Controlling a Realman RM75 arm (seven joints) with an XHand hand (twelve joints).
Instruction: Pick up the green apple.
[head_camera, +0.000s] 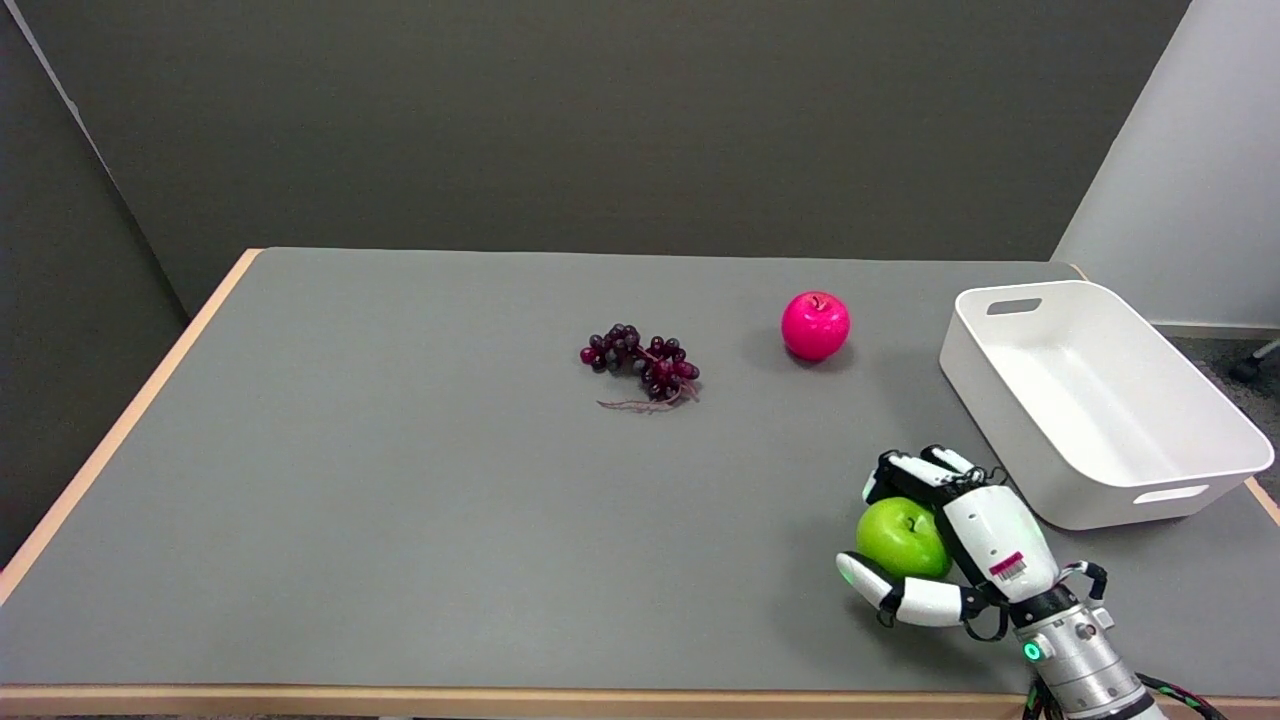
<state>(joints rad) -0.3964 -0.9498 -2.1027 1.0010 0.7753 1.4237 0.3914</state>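
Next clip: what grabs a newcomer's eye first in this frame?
The robot hand at lower right, fingers wrapped around the green apple. Next, the bright pink apple farther back, with dark grapes to its left at mid-table. A white bin sits at the right edge.

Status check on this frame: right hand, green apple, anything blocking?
Right hand wrapped around green apple, fingers behind, thumb in front. Cannot tell if apple is off the table. White bin close by on the far right side; nothing blocking.

small round green apple (898, 537) near front-right, inside the black-and-white right hand (960, 540) | white plastic bin (1180, 455) right behind it | pink apple (815, 325) further back, dark purple grape bunch (640, 362) to its left
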